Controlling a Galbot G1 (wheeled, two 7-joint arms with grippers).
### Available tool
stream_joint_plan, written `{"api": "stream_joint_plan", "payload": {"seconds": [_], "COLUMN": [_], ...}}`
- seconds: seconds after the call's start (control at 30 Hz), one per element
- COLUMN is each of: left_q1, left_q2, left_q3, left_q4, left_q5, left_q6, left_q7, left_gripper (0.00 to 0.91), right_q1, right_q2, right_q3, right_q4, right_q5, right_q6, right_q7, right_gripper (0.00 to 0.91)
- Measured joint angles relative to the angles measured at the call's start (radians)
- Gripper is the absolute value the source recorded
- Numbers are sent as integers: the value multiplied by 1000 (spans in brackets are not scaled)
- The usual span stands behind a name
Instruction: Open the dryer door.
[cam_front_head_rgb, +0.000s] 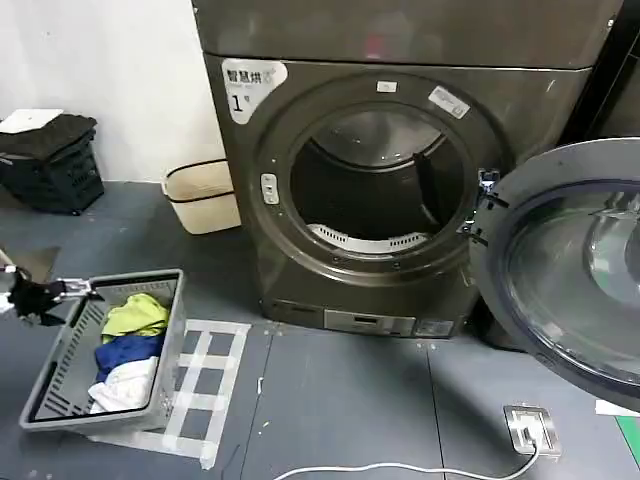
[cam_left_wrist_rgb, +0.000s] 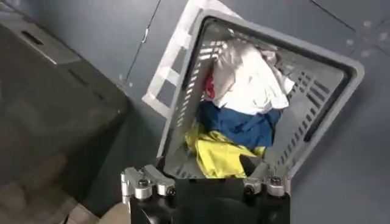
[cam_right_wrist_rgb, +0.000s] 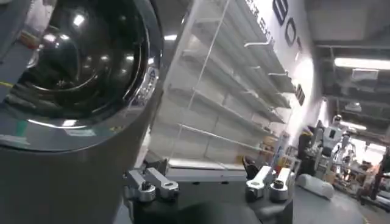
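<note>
The dryer door (cam_front_head_rgb: 570, 290) stands swung wide to the right, exposing the drum (cam_front_head_rgb: 375, 180). The right gripper (cam_right_wrist_rgb: 210, 185), spread and empty, sits beside its chrome rim. The left gripper (cam_left_wrist_rgb: 204, 185), likewise open and empty, hovers above the laundry basket (cam_left_wrist_rgb: 341, 79).

Head cam: high, looks forward-down at dryer (cam_front_head_rgb: 385, 170). Left wrist cam: looks down past left gripper (cam_left_wrist_rgb: 207, 185) into basket (cam_left_wrist_rgb: 341, 73), shared with head. Right wrist cam: close beside dryer door (cam_right_wrist_rgb: 79, 67), past right gripper (cam_right_wrist_rgb: 210, 185).
</note>
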Motion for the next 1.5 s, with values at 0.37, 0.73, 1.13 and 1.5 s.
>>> {"api": "stream_joint_plan", "payload": {"seconds": [0.37,0.73,1.13,1.5], "left_q1": [-2,-6,-2,10], "left_q2": [-31,-55,-71,-68], "left_q3": [-3,-2,3,20], "left_q4": [-3,2,18,21], "left_q5": [73,61,69,53], "left_q6": [1,1,2,2], "left_q7": [6,12,39,124], "left_gripper": [907,907,907,907], "right_q1": [2,3,-1,-2], "right_q2": [9,19,20,19], "right_q3": [-4,-16,-14,-16], "right_q4": [4,9,8,-2], "right_q5": [-5,-5,-4,-2], "right_q6": [7,14,25,46], "right_q7": [-15,-18,-22,-26], "right_gripper": [907,907,907,907]}}
